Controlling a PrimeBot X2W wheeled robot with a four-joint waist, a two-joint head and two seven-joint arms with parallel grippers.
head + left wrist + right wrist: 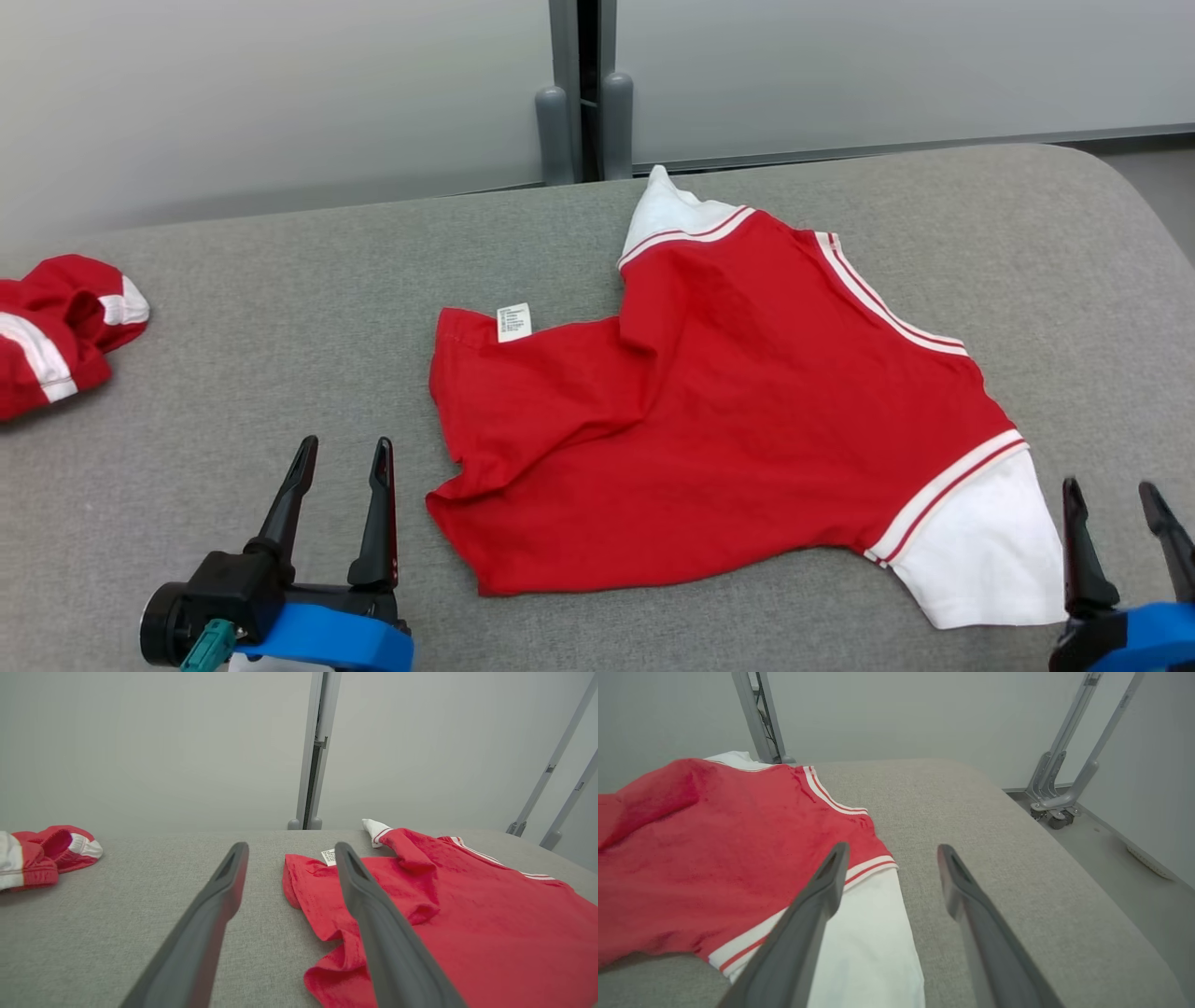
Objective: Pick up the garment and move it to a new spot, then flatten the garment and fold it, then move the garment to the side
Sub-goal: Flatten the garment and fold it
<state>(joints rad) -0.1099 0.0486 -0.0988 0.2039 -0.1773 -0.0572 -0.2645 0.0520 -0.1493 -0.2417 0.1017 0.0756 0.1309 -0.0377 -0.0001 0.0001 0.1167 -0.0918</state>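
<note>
Head view: bunched red cloth [56, 327] lies well left of my left gripper [345, 443], fingers spread, empty. Red-and-white garment [747, 411] lies just right of it, its white sleeve [980, 551] just left of my right gripper [1109, 485], also spread, empty.

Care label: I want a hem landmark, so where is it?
Head view: the label sits on the red shirt at its far left corner, beyond the left gripper.

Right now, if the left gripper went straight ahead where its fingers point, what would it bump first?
Probably nothing: the left gripper aims along bare gray cushion, just beside the red shirt. Its finger nearest the shirt might brush the cloth's edge; depth is unclear.
</note>
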